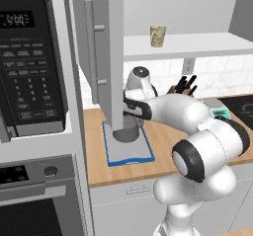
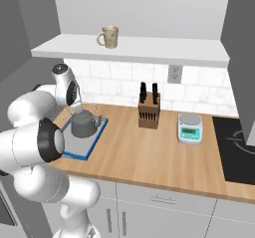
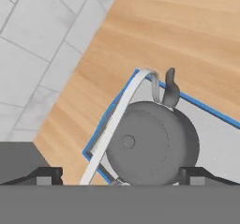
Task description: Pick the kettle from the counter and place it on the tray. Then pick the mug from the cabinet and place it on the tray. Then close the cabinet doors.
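From the left base view we see the kettle (image 1: pixel 126 129) sitting on the tray (image 1: pixel 129 153), which lies on the table (image 1: pixel 163 136) near its left end, just beside the oven column. An open cabinet door (image 1: pixel 106 57) hangs in front and hides the upper left part of the kettle. The mug (image 1: pixel 157 35) stands on the cabinet shelf (image 1: pixel 197 45), well above the table. The microwave (image 1: pixel 30 57) display reads "12:00"; its button labels are too small for us to read.

From the right base view we see the kettle (image 2: pixel 83 124) upright on the tray (image 2: pixel 82 145), towards the tray's back edge, with the arm's hand just above and behind it. The mug (image 2: pixel 108 36) stands near the left end of the shelf (image 2: pixel 134 48). A knife block (image 2: pixel 149 110) and a small scale (image 2: pixel 190 127) stand along the back of the table (image 2: pixel 149 147); the scale's display is unreadable.

In the hand view the kettle (image 3: pixel 150 143) lies directly below us, inside the tray (image 3: pixel 215 134) at its corner nearest the wall. The fingers (image 3: pixel 49 175) stand wide apart on either side of the kettle body, and we judge them empty.

We judge the first step done: the kettle rests on the tray. The mug is not yet fetched, and the doors are not yet closed.
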